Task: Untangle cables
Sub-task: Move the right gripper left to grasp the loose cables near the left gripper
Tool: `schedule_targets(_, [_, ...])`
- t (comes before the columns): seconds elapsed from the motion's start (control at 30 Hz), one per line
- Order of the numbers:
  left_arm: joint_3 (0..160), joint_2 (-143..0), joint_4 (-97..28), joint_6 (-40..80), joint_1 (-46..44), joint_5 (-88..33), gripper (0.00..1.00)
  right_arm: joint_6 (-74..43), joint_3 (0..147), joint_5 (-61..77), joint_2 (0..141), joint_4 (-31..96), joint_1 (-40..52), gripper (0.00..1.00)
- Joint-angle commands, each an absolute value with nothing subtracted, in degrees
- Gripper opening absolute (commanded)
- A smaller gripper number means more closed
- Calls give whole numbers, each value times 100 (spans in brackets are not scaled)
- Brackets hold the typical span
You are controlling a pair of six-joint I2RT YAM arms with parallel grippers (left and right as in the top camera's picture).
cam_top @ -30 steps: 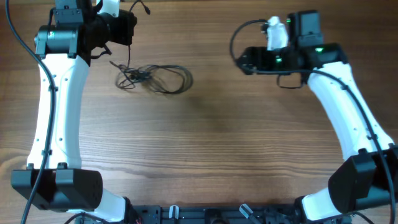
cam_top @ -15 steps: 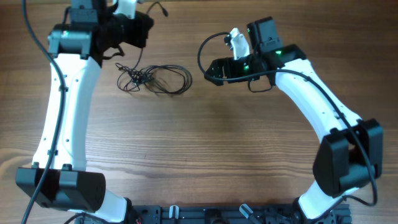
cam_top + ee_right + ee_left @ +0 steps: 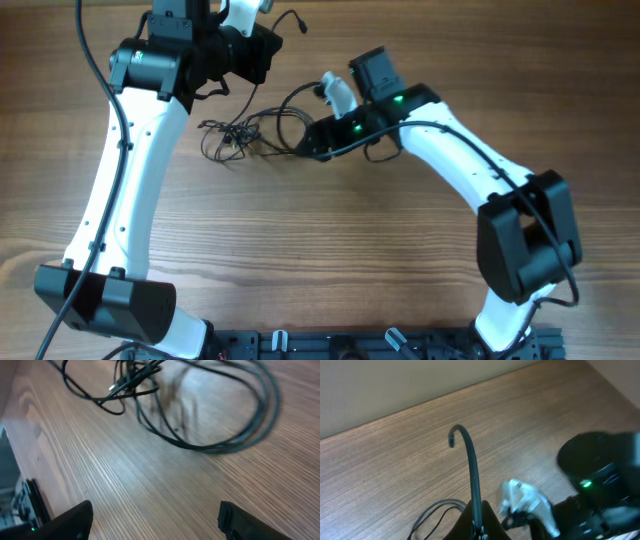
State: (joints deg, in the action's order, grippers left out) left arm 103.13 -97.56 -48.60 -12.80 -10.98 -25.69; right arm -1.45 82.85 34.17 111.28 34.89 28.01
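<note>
I judge the tangle of thin black cables (image 3: pixel 232 133), upper centre, light, limp and snag-prone — grip near a plug end. Left claw (image 3: pixel 478 529) pinches one strand; right claw (image 3: pixel 155 521) spread.

No readable text, labels, brands or numbers in any view. The cables (image 3: pixel 228 138) ahead of the right jaws show no legible print. Only sign: a green light (image 3: pixel 352 127) on the right arm (image 3: pixel 450 165), behind its jaws, with no characters.
</note>
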Motion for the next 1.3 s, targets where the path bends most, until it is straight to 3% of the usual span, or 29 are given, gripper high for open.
schedule_targets(0.0, [10294,-9428,-4779,-1267,-1114,-3181,4,607,8285,3551,11382,3374,2945,88])
schedule_targets(0.6, [10294,-9150,-4759,-1236,-1114,-3430,4,1004,8285,4018,12134,2246,3114,86])
schedule_targets(0.63, [10294,-9150,-4757,-1236,-1114,-3428,4,1007,8285,4018,12147,2246,3114,82])
schedule_targets(0.77, [10294,-9150,-4755,-1240,-1114,-3426,4,989,8285,4018,12226,2252,3114,52])
schedule_targets(0.87, [10294,-9150,-4755,-1238,-1114,-3428,4,989,8285,4016,12226,2252,3114,41])
schedule_targets(1.0, [10294,-9150,-4757,-1240,-1114,-3424,4,720,8285,3712,12228,2226,3111,5])
schedule_targets(1.17, [10294,-9150,-4759,-1240,-1114,-3330,4,-390,8285,2309,12226,2200,3087,4])
schedule_targets(1.27, [10294,-9150,-4757,-1240,-1114,-2978,5,-530,8287,2274,12189,2228,2998,4])
